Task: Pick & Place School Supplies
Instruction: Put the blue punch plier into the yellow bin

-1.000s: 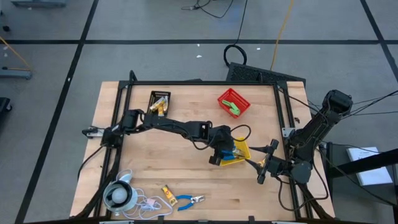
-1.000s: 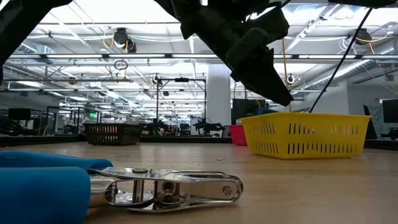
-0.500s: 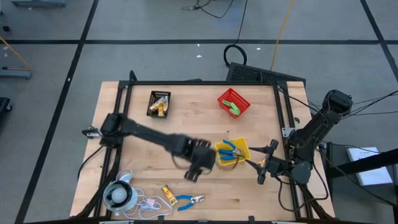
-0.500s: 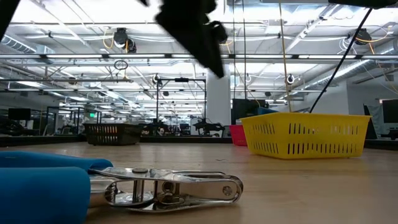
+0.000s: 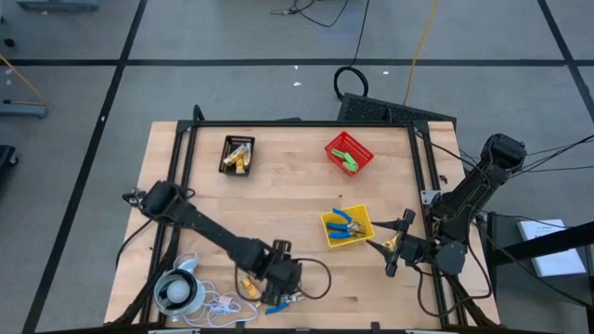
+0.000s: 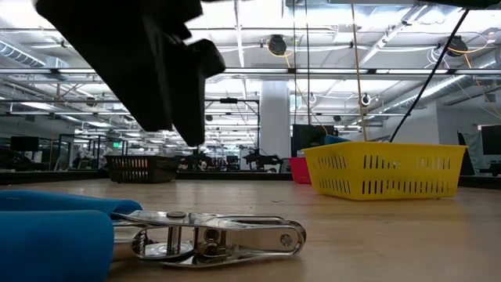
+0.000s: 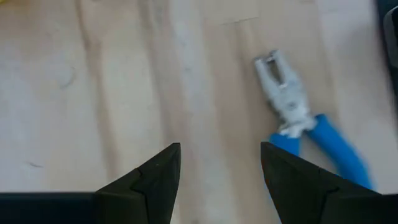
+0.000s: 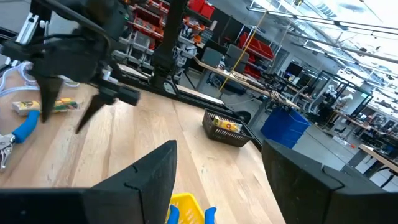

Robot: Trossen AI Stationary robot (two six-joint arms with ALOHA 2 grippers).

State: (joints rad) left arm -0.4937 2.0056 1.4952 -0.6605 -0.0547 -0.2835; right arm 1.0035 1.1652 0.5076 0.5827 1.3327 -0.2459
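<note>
A blue-handled plier-like tool (image 5: 295,299) lies flat on the wood near the table's near edge, large in the low view (image 6: 203,235) and also in the left wrist view (image 7: 298,118). A yellow-orange packet (image 5: 249,286) lies just left of it. My left gripper (image 5: 278,288) hovers open just above the tool, fingers pointing down (image 7: 217,168), touching nothing. More blue tools lie in the yellow bin (image 5: 346,225). My right gripper (image 5: 385,244) waits open beside that bin's right side (image 8: 217,186).
A black bin (image 5: 237,155) with yellow packets and a red bin (image 5: 349,153) with green blocks stand toward the far edge. A white round object with a cord (image 5: 176,290) lies at the near left corner. Bare wood lies across the table's middle.
My left gripper has swung from over the yellow bin toward the table's near edge and leftward, coming down over the blue-handled tool lying there. The tool and the packet have stayed where they were.
</note>
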